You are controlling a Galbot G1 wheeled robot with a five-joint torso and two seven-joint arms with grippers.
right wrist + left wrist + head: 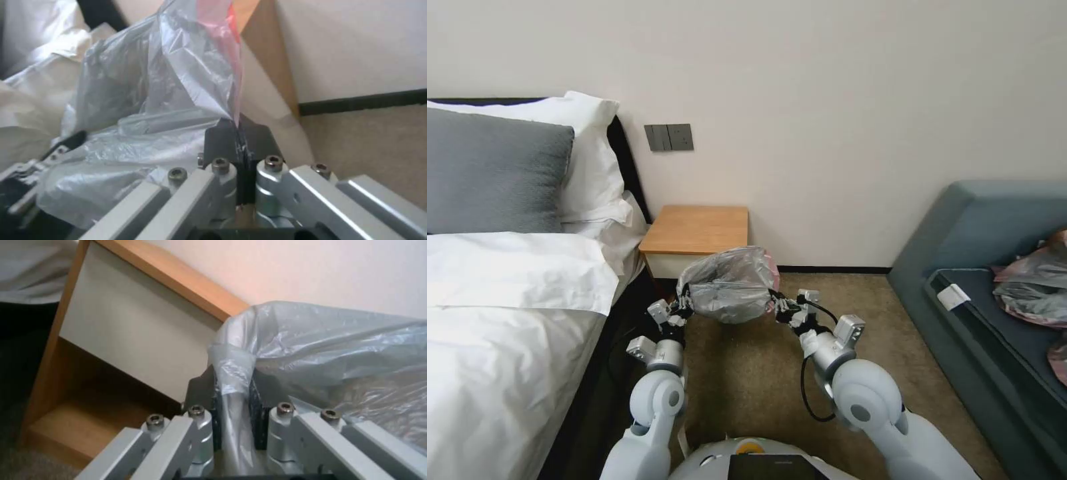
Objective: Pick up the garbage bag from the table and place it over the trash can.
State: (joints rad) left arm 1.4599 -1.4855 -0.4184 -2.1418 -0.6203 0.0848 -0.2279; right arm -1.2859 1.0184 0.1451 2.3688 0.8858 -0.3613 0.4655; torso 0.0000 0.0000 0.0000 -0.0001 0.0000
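The left gripper (684, 305) pinches the left edge of the garbage bag (730, 283); the right gripper (778, 308) pinches its right edge. The bag hangs stretched between them, near the nightstand tabletop (697, 229). The film looks light, limp and slippery; hold at the rim edges.

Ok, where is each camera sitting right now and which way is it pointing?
Head view: on the head, looking forward and down at the garbage bag stretched between left tool and right tool, the table behind; both arms show.
Left wrist view: looks along the left tool, clamped on the bag, toward the table.
Right wrist view: looks along the right tool, pinching the bag's edge.
All share the bag.
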